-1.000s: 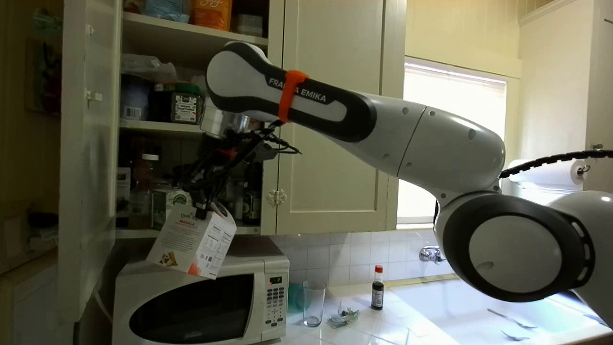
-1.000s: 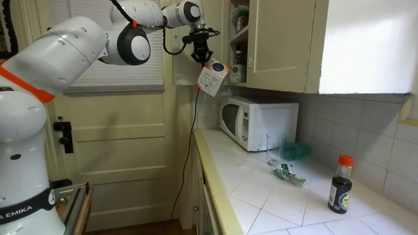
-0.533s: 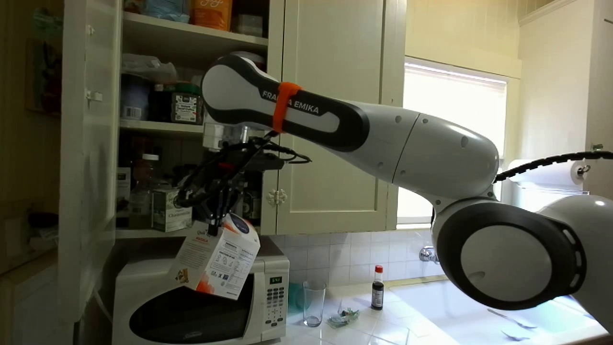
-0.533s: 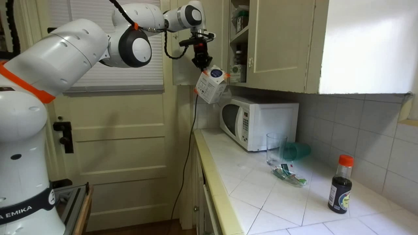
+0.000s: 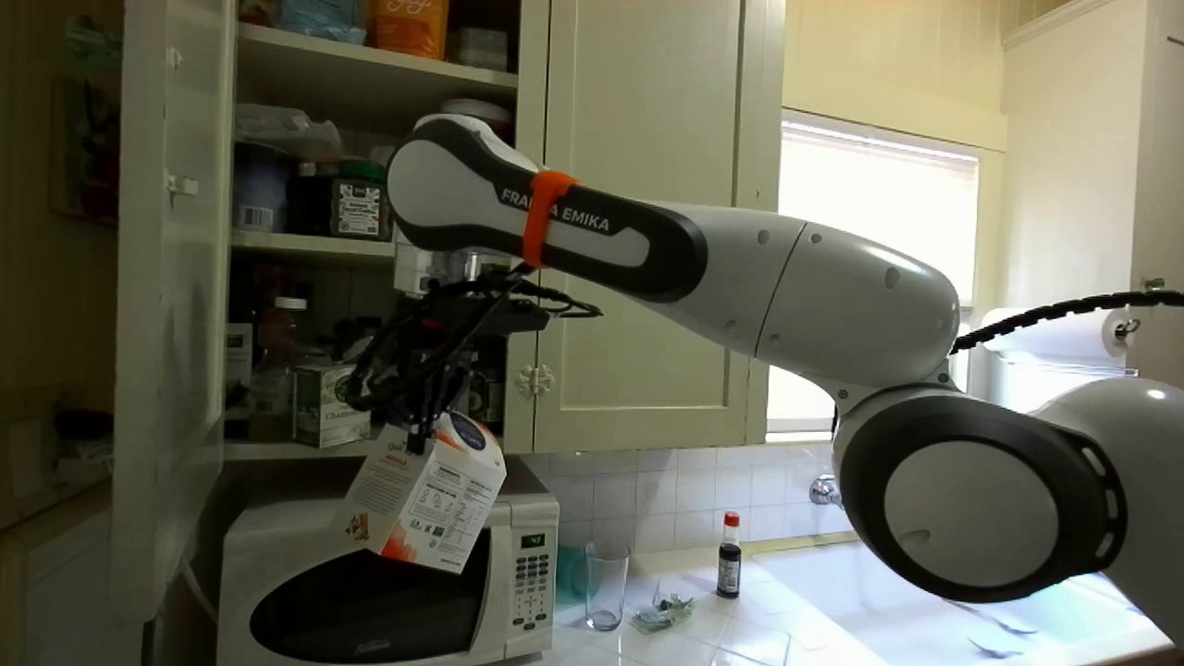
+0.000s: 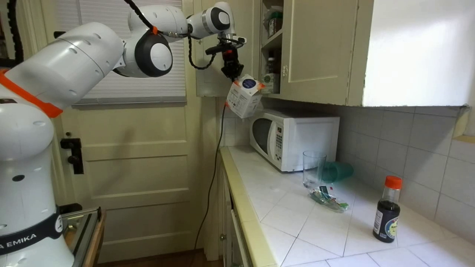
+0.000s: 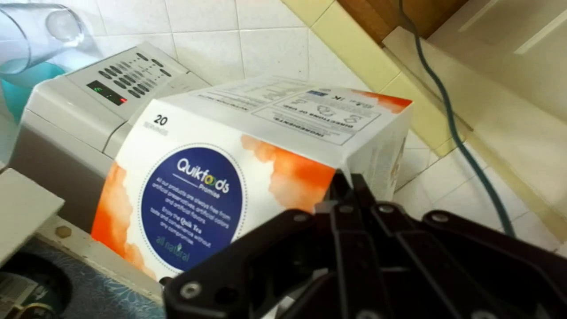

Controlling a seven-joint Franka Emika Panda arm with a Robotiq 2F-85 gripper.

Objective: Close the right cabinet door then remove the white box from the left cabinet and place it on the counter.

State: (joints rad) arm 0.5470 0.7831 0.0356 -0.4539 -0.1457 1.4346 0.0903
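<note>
Squeezed together, black jaws hold a tilted, orange-printed white cardboard carton [image 5: 424, 504] aloft near a boxy white microwave [image 6: 298, 139].

Mid-frame in the wrist view, the white box [image 7: 261, 148] carries cloudy orange patches and a dot-rimmed navy circle; the tool [image 7: 349, 178], lower right, is black. In an exterior view, the table [image 6: 285, 211] is white-tiled, yellow-edged.

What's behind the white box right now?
In an exterior view, the microwave: its keypad and lower door show, while the white box covers part of its upper front. The wrist view also shows counter beyond the box; whatever lies directly behind is hidden.
</note>
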